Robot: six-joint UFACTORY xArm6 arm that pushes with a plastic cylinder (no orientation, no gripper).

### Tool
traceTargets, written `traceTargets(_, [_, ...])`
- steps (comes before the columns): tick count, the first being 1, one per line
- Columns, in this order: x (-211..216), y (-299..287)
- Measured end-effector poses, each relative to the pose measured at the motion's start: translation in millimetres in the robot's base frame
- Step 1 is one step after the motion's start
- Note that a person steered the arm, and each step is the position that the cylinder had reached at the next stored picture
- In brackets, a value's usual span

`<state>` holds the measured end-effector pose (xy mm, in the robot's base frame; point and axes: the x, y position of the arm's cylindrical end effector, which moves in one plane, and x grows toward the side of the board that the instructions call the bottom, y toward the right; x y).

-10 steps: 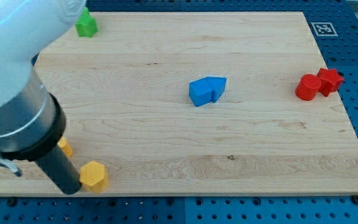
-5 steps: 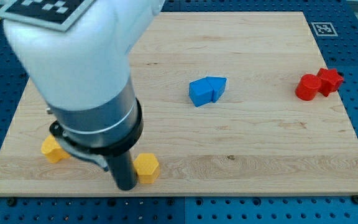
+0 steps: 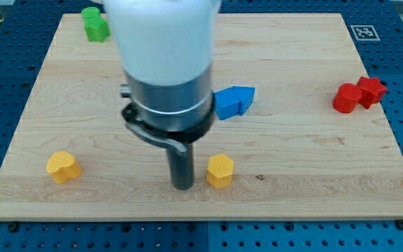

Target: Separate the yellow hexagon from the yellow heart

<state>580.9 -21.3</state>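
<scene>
The yellow hexagon (image 3: 220, 171) lies near the view's bottom, a little right of centre. The yellow heart (image 3: 63, 166) lies far from it at the view's bottom left. My tip (image 3: 182, 186) stands just left of the hexagon, close to it or touching its left side. The arm's white and dark body rises above the tip and hides part of the board's middle.
Two blue blocks (image 3: 232, 101) sit together at the centre, partly behind the arm. A red cylinder (image 3: 345, 98) and a red star-like block (image 3: 371, 90) touch at the right edge. A green block (image 3: 95, 24) sits at the top left. The board's bottom edge (image 3: 201, 218) is near my tip.
My tip has slid to the right along the bottom of the board, pushing the yellow hexagon right with it. The yellow heart has stayed at the bottom left, so the gap between them has widened.
</scene>
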Motion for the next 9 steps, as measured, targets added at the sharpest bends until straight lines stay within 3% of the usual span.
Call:
traceTargets(4, [-3.9, 97.5])
traceTargets(6, [-29.8, 64.4])
traceTargets(7, [-24.9, 108.2])
traceTargets(9, [-23.6, 110.5])
